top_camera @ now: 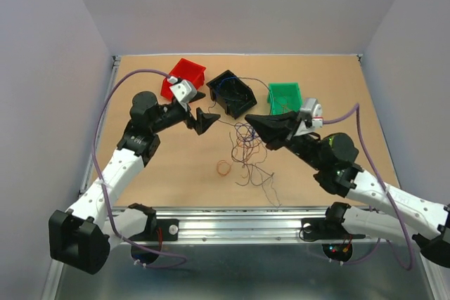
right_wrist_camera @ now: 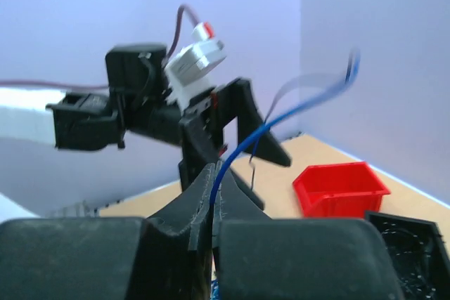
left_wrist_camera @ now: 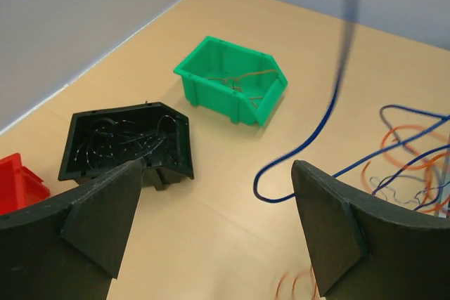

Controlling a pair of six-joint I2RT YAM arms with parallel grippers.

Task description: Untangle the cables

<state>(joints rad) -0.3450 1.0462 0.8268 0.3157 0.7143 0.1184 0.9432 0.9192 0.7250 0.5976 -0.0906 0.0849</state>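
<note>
**Subject.** The cables [top_camera: 246, 149] are a loose tangle of thin coloured strands lying on the bench [top_camera: 176, 180]. They sit below and between the two sets of jaws, nearer the right pair. One blue strand [right_wrist_camera: 309, 105] is raised clear of the heap.

**Right jaws.** These are closed tight on the blue strand. It leaves their tips and comes down in front of the left jaws.

**Left jaws.** These stand wide open and hold nothing. In the left wrist view the blue strand hangs ahead of the gap between the two fingers and touches neither.

**Bearing.** The strand's long axis runs roughly from one pair of jaws towards the other, and its lower end trails back into the tangle.

**Judgement.** The right arm alone has hold, so freeing the strand turns on drawing it away from the heap.

**Surroundings.** Beyond the jaws stand a red bin [top_camera: 190, 69], a black bin [left_wrist_camera: 179, 149] and a green bin [left_wrist_camera: 211, 93]. The green one holds orange strands.
</note>
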